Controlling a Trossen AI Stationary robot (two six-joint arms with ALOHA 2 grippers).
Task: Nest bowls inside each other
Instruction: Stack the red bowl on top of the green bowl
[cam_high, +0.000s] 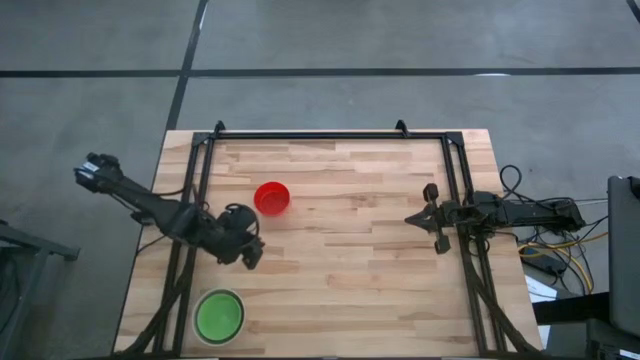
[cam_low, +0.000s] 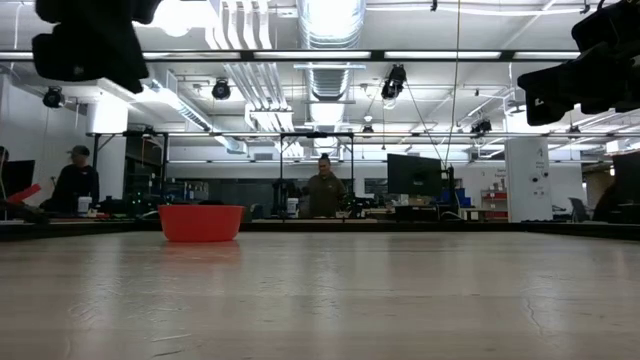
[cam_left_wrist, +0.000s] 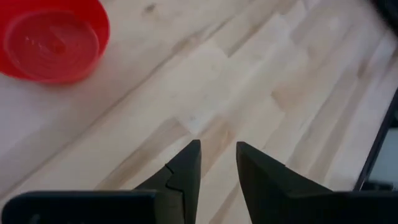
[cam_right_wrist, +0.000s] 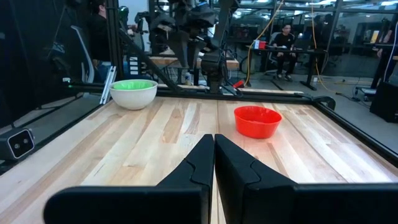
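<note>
Red bowl (cam_high: 271, 198) sits alone mid-table, just ahead of your left gripper (cam_left_wrist: 217, 158), whose fingers stand partly open and empty, likely lined up to fetch it. Green bowl (cam_high: 219, 315), nested in the whitish bowl (cam_right_wrist: 134, 94), waits at the front left. Your right gripper (cam_right_wrist: 214, 152) rests shut, holding nothing, well apart.
</note>
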